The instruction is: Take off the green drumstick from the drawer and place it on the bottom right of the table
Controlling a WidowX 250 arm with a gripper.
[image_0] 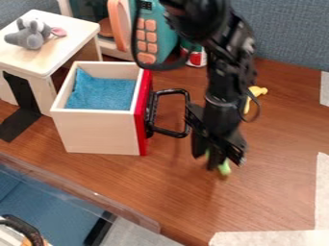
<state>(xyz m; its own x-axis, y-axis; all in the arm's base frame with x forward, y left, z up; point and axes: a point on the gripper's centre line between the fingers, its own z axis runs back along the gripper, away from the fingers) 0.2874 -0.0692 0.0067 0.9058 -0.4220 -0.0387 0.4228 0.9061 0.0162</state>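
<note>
- The gripper [225, 163] is hanging in front of the drawer [99, 132], to the right of its red front; its jaws are closing around the green drumstick [224, 168], whose bright green end is poking out below them.
- The drumstick is sitting outside the drawer, so the lifting-out is looking finished and the carrying seems to be under way; whether it is touching the table [160, 185] is staying unclear.
- The next move is calling for a shift toward the near right corner, where white tape [265, 238] is lining the edge, then for a gentle lowering and letting go.
- The black handle [168, 132] is jutting out just beside the gripper, so swinging back toward the drawer would be risking a snag; contact is hard to judge.
- A blue cloth [103, 93] is lying inside the drawer.
- A yellow toy [259, 91] is lying behind the arm, away from the likely path.
- A grey stuffed mouse [29, 36] is resting on a wooden stand [38, 60], well apart.
</note>
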